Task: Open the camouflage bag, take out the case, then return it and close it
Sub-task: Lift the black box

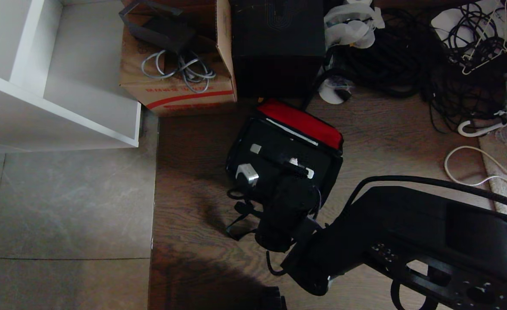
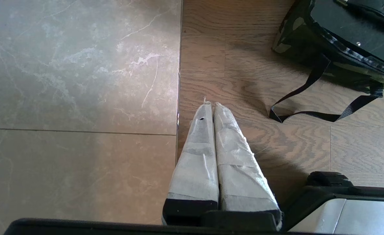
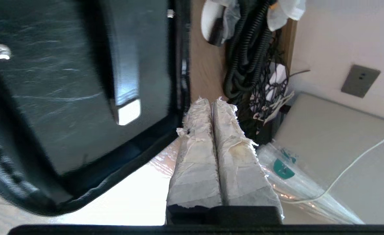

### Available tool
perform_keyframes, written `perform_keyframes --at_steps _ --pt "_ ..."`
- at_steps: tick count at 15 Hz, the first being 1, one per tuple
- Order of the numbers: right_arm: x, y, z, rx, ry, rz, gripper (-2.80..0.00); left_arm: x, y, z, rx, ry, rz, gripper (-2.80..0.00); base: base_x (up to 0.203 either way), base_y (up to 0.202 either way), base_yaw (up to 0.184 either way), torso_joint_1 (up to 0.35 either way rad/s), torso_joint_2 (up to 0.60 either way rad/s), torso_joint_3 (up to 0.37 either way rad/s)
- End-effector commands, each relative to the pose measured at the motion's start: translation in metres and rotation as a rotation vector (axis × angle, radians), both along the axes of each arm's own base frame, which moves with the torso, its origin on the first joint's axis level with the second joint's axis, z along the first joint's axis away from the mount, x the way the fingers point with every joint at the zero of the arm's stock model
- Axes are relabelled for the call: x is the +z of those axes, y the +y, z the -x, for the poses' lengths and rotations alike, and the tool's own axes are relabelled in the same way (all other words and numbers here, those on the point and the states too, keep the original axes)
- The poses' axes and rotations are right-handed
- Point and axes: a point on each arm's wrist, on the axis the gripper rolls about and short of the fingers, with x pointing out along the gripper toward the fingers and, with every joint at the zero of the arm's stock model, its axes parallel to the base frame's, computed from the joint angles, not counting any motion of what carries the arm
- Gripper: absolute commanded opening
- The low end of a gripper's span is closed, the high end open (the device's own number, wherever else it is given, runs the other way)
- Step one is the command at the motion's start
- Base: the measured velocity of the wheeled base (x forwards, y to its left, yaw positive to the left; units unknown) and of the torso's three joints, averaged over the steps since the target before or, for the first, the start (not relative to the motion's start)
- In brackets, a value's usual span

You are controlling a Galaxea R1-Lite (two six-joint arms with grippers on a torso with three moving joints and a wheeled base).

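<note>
The camouflage bag (image 1: 336,168) lies open on the wood floor, its red-lined lid (image 1: 305,124) folded back. Inside sits the black case (image 1: 275,148), its top handle (image 3: 120,65) ending in a silver metal piece (image 3: 129,112). My right gripper (image 1: 301,167) hovers at the bag's near right side. In the right wrist view its taped fingers (image 3: 212,101) are pressed together with nothing between them, just beside the bag's dark rim (image 3: 113,169). My left gripper (image 2: 212,104) is shut and empty, parked low over the floor, left of the bag (image 2: 296,36).
A brown cardboard box (image 1: 180,82) and a tall plain black box (image 1: 277,43) stand behind the bag. A white shelf (image 1: 63,86) is at the left. Tangled cables (image 1: 408,56) lie at the back right. The bag's black strap (image 2: 309,107) trails on the floor.
</note>
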Motion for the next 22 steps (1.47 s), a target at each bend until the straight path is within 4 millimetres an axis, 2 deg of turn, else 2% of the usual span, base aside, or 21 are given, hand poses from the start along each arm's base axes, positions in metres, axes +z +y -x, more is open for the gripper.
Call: perform_keyframes --at_steps 1,3,6,11,15,20,22 --pt "-0.016 0.004 -0.001 -0.002 0.022 0.028 0.00 -0.002 0.000 -0.001 0.001 0.012 0.002 -2.80 0.000 0.000 0.000 0.000 0.00 0.000" --pt "-0.024 0.007 -0.001 -0.004 0.041 0.049 0.00 -0.002 0.000 -0.001 0.001 0.011 0.001 -2.80 0.000 0.000 0.000 0.000 0.00 0.000" --pt "-0.021 0.011 -0.008 -0.050 0.031 0.010 0.00 -0.002 0.000 -0.001 0.001 0.011 0.002 -2.80 0.000 0.000 0.000 0.000 0.00 0.000" --pt "-0.049 0.018 -0.020 -0.075 0.030 -0.010 0.00 -0.002 0.000 -0.001 0.001 0.011 0.002 -2.80 0.000 0.000 0.000 0.000 0.00 0.000" --pt "-0.039 0.025 -0.040 -0.087 -0.041 -0.095 0.00 -0.002 0.000 -0.001 0.001 0.011 0.002 -2.80 0.000 0.000 0.000 0.000 0.00 0.000" --pt "-0.059 0.013 -0.061 -0.109 -0.041 -0.076 0.00 -0.002 0.000 -0.001 0.001 0.012 0.002 -2.80 0.000 0.000 0.000 0.000 0.00 0.000" --pt "-0.060 0.008 -0.071 -0.129 -0.055 -0.092 0.00 -0.002 0.000 -0.001 0.001 0.011 0.002 -2.80 0.000 0.000 0.000 0.000 0.00 0.000"
